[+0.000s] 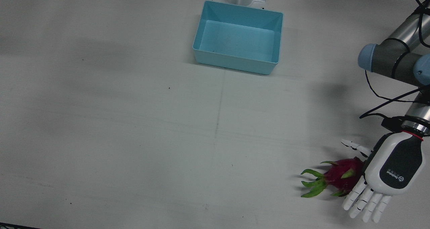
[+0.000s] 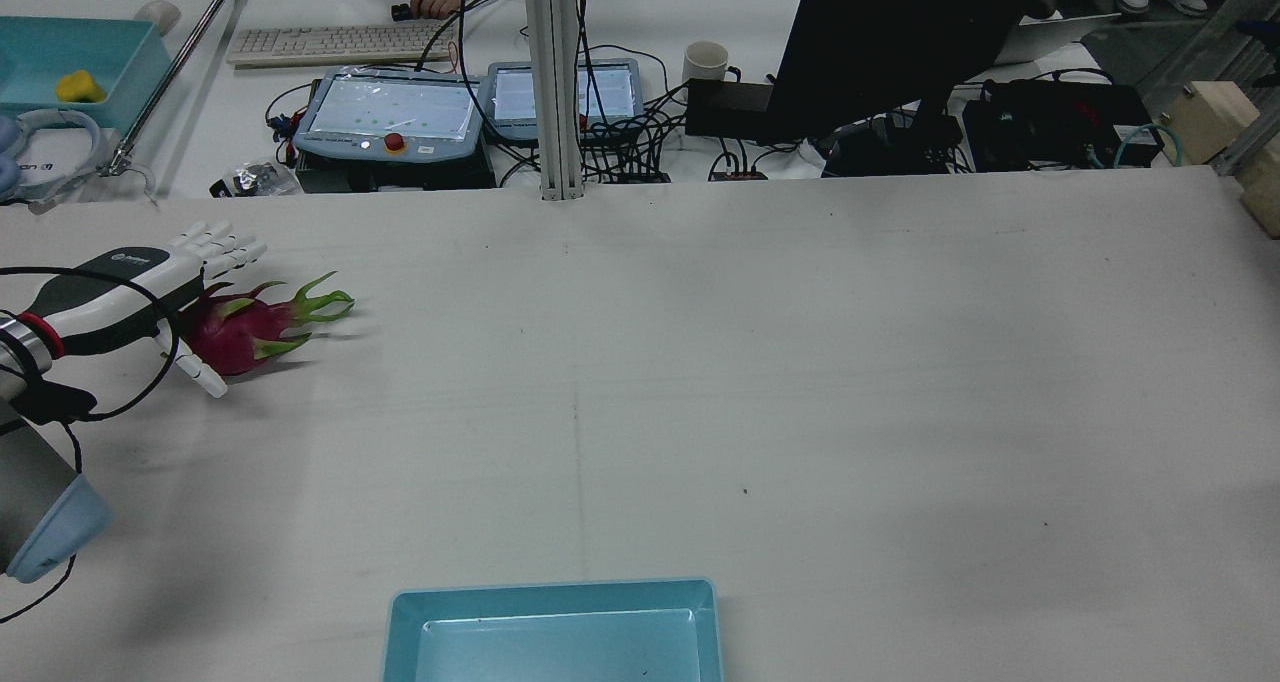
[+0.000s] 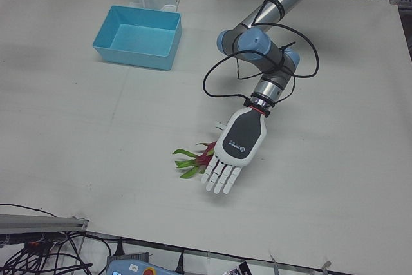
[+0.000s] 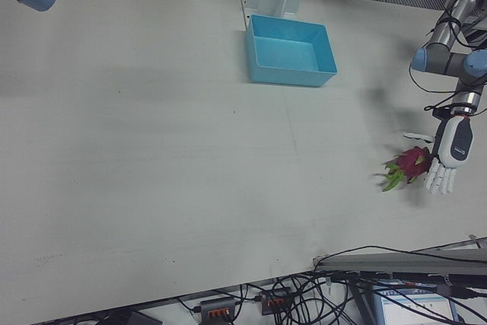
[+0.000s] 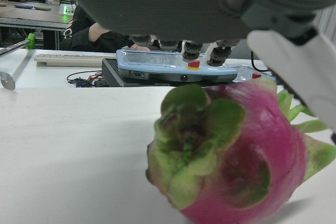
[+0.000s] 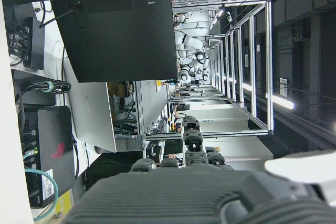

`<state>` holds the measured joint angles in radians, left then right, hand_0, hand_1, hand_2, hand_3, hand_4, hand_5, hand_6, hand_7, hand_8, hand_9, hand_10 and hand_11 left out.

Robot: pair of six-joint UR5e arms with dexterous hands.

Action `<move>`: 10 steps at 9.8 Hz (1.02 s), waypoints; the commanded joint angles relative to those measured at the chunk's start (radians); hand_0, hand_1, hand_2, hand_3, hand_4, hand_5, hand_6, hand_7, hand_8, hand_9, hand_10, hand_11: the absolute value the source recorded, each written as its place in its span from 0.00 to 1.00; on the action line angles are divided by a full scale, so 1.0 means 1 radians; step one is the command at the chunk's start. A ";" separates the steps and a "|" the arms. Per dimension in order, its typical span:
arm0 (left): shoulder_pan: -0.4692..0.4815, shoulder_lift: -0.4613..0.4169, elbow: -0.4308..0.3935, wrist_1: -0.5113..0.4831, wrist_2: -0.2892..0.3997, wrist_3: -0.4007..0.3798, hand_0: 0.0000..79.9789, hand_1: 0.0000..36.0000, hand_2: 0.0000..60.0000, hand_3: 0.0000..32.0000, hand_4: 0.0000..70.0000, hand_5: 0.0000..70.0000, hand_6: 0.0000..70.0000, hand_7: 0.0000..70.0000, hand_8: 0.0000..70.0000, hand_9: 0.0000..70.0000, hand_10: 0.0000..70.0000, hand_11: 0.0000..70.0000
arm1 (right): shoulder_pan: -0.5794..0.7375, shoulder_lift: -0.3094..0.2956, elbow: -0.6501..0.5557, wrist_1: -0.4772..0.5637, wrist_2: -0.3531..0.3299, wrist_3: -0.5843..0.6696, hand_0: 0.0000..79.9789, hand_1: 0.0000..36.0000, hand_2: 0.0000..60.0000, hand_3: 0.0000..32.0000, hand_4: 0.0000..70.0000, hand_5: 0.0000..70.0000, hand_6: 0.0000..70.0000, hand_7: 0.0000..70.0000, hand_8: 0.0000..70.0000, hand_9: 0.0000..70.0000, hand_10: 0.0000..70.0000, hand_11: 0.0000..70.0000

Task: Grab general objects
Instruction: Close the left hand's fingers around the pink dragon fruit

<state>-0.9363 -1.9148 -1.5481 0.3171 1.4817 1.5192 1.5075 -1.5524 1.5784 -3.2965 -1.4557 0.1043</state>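
A magenta dragon fruit with green scales lies on the white table near the operators' edge. My left hand is low beside it, palm turned sideways toward it, fingers stretched out and thumb spread aside, holding nothing. The fruit and hand also show in the rear view, the left-front view and the right-front view. The left hand view shows the fruit close to the palm. My right hand shows only in its own view, fingers extended and empty, away from the table.
An empty light-blue bin stands at the robot's side of the table, in the middle; it also shows in the rear view. Beyond the table's far edge are pendants, a keyboard and cables. The left arm's elbow hangs over the table's side.
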 commanded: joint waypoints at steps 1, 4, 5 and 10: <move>-0.001 0.017 0.031 -0.032 -0.001 0.058 0.67 0.67 0.14 0.00 0.00 0.05 0.00 0.14 0.00 0.01 0.00 0.00 | 0.000 0.000 0.000 0.000 0.000 0.000 0.00 0.00 0.00 0.00 0.00 0.00 0.00 0.00 0.00 0.00 0.00 0.00; 0.001 0.039 0.030 -0.061 -0.039 0.061 0.66 0.60 0.10 0.00 0.00 0.16 0.00 0.12 0.00 0.00 0.00 0.00 | 0.000 0.000 0.000 0.000 0.000 0.000 0.00 0.00 0.00 0.00 0.00 0.00 0.00 0.00 0.00 0.00 0.00 0.00; 0.002 0.043 0.031 -0.062 -0.058 0.062 0.64 0.53 0.09 0.00 0.11 0.27 0.00 0.11 0.00 0.00 0.00 0.00 | -0.001 0.000 0.000 0.000 0.001 0.000 0.00 0.00 0.00 0.00 0.00 0.00 0.00 0.00 0.00 0.00 0.00 0.00; 0.004 0.043 0.036 -0.090 -0.061 0.084 0.63 0.45 0.11 0.00 0.42 0.61 0.00 0.17 0.00 0.01 0.00 0.00 | -0.001 0.000 0.000 0.000 0.000 0.000 0.00 0.00 0.00 0.00 0.00 0.00 0.00 0.00 0.00 0.00 0.00 0.00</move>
<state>-0.9326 -1.8720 -1.5126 0.2370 1.4228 1.5996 1.5071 -1.5524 1.5784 -3.2965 -1.4553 0.1043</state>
